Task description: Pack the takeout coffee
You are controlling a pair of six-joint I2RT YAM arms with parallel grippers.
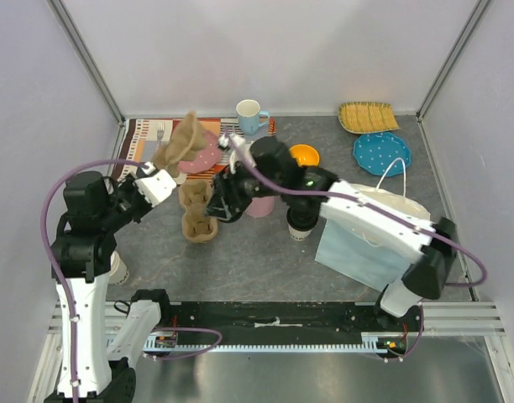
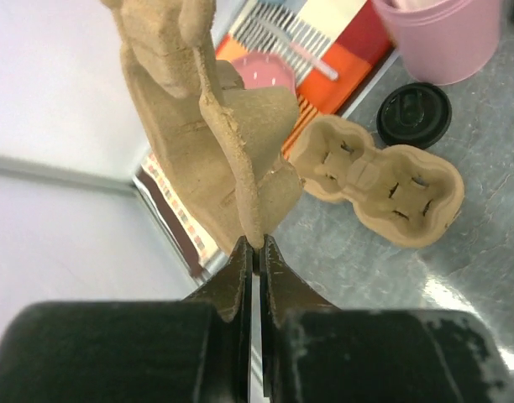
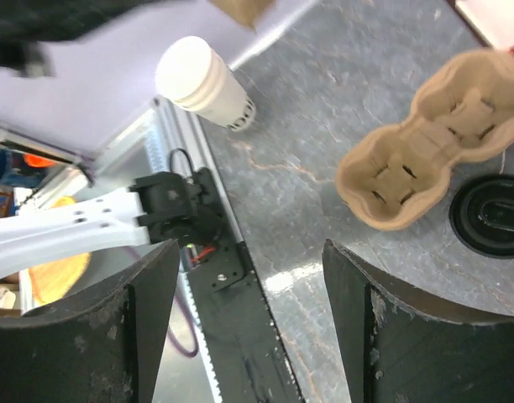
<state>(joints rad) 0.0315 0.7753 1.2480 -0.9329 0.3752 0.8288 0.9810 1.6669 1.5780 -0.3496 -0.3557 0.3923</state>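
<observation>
The takeout coffee (image 1: 300,221), an off-white paper cup with a black lid, stands mid-table under my right arm, next to a pink cup (image 1: 261,206). My left gripper (image 2: 257,243) is shut on the edge of a brown cardboard cup carrier (image 2: 202,126) and holds it upright in the air (image 1: 183,138). A second cup carrier (image 1: 196,215) lies flat on the table. My right gripper (image 3: 249,252) is open and empty, hovering beside that flat carrier (image 3: 429,168). A loose black lid (image 3: 492,217) lies by the carrier.
A light-blue paper bag (image 1: 362,239) stands at the right. A blue mug (image 1: 250,114), orange bowl (image 1: 305,154), blue plate (image 1: 380,153) and woven yellow plate (image 1: 368,116) sit at the back. A white paper cup (image 3: 202,80) stands near the left arm's base.
</observation>
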